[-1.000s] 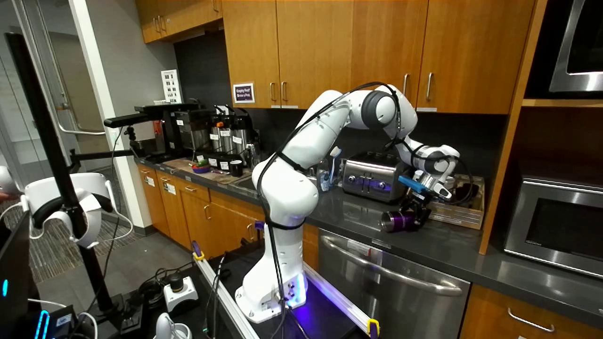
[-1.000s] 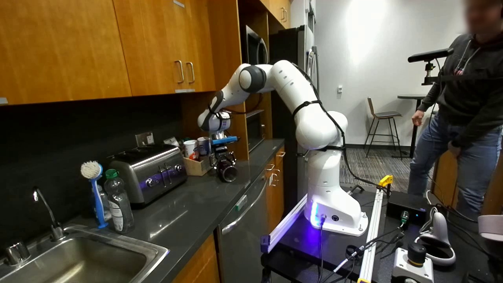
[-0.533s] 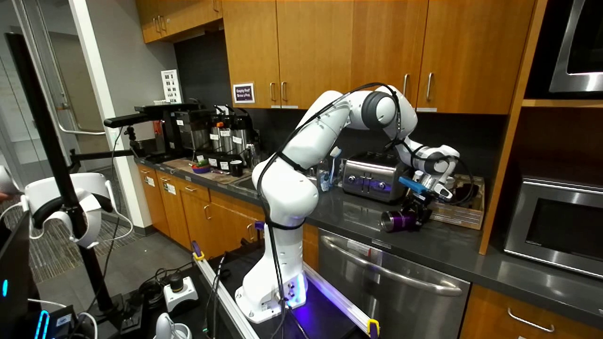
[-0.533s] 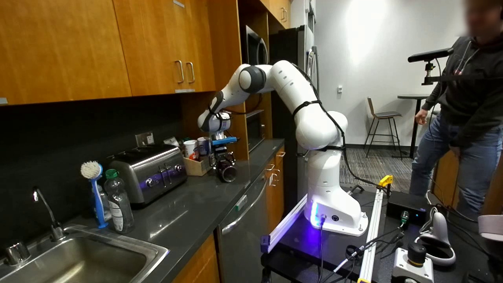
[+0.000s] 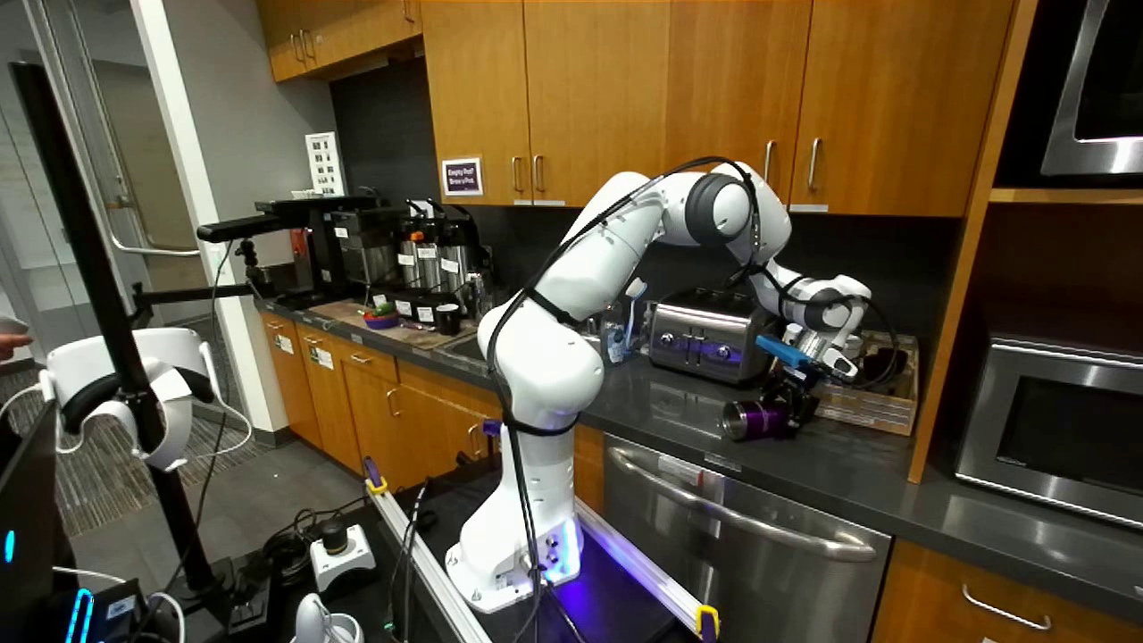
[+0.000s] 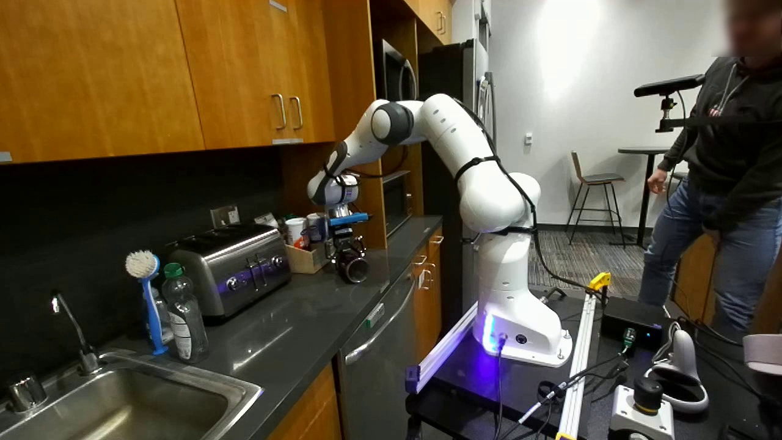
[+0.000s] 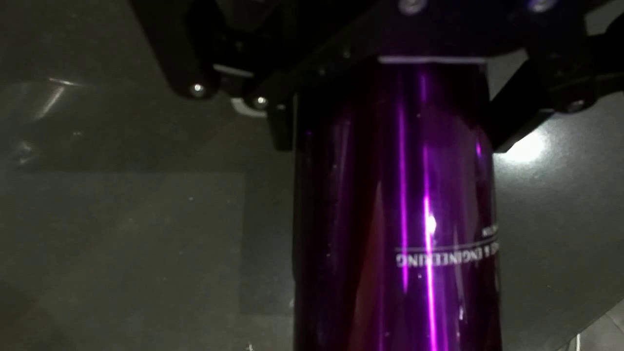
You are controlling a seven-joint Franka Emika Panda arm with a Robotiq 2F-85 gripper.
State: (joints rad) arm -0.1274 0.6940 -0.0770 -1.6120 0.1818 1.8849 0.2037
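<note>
A shiny purple metal mug (image 5: 755, 420) lies on its side at the dark countertop (image 5: 661, 397); whether it bears on the counter is hard to tell. Its round mouth (image 6: 355, 269) faces away from the gripper. My gripper (image 7: 391, 149) reaches down over the mug's rear part, jaws spread wide, one finger on each side. Beside the left finger (image 7: 282, 129) a thin light line separates it from the mug in the wrist view. The right finger (image 7: 519, 119) comes up against the mug's edge, and contact there is unclear. White lettering shows upside down on the mug (image 7: 438, 204).
A steel toaster (image 5: 710, 339) stands by the back wall, near the gripper. Behind the gripper is a wooden crate (image 5: 871, 402) with cups. A microwave (image 5: 1063, 420) stands to one side, a sink (image 6: 244, 400) and a soap bottle (image 6: 186, 324) farther along the counter.
The arm, gripper and mug keep their places. Only the person in the background has shifted a little.
</note>
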